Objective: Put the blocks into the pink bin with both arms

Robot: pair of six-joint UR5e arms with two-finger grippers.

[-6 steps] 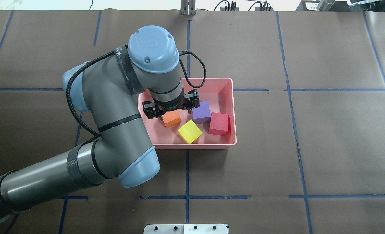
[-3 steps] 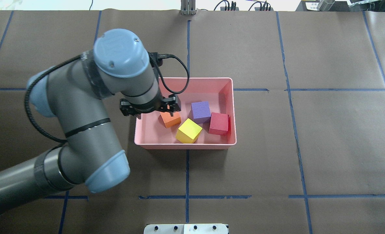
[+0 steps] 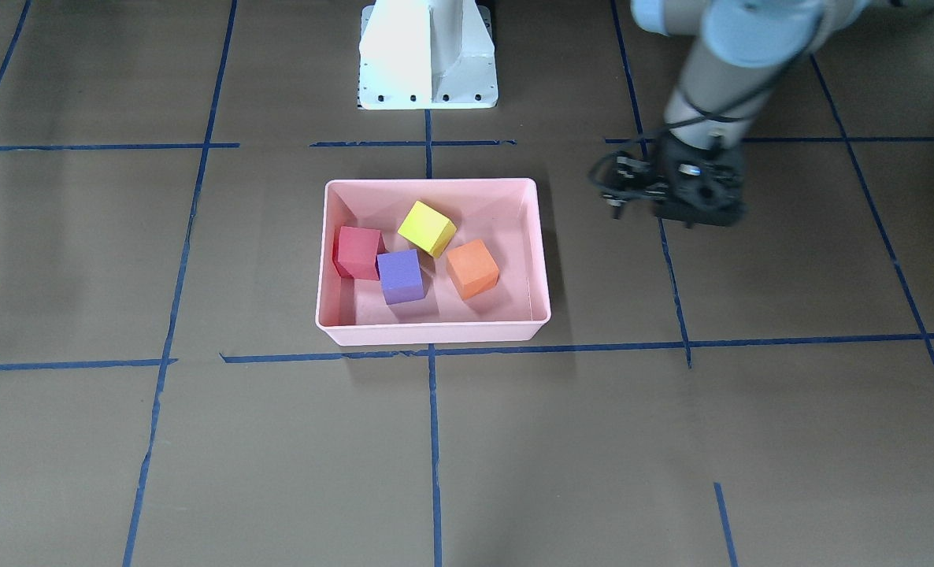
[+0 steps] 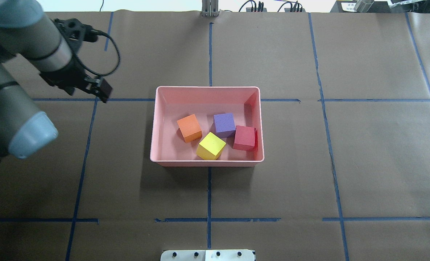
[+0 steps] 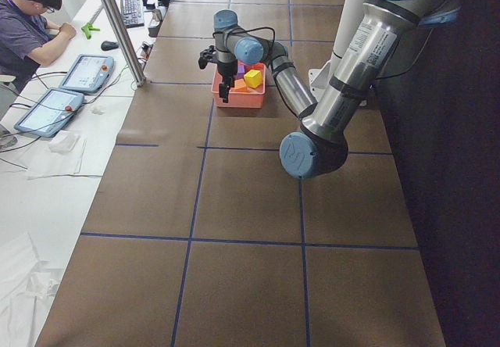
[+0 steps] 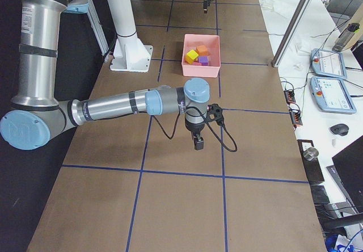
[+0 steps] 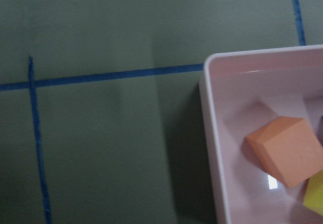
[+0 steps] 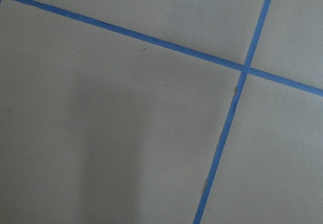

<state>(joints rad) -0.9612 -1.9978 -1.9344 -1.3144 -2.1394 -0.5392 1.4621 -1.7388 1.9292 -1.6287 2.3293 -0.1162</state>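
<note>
— Light falls evenly from overhead; the pink bin (image 4: pixel 207 162) drops only a soft shadow on the bench (image 4: pixel 345 163).
— The front view is sharp too, except the left arm (image 3: pixel 711 87), smeared near the top edge.
— And the left wrist view?
— Dim, greenish, soft, with one white glint on the bin floor beside the orange block (image 7: pixel 287 151).
— The right wrist view is paler, a vague shadow crossing it.
</note>
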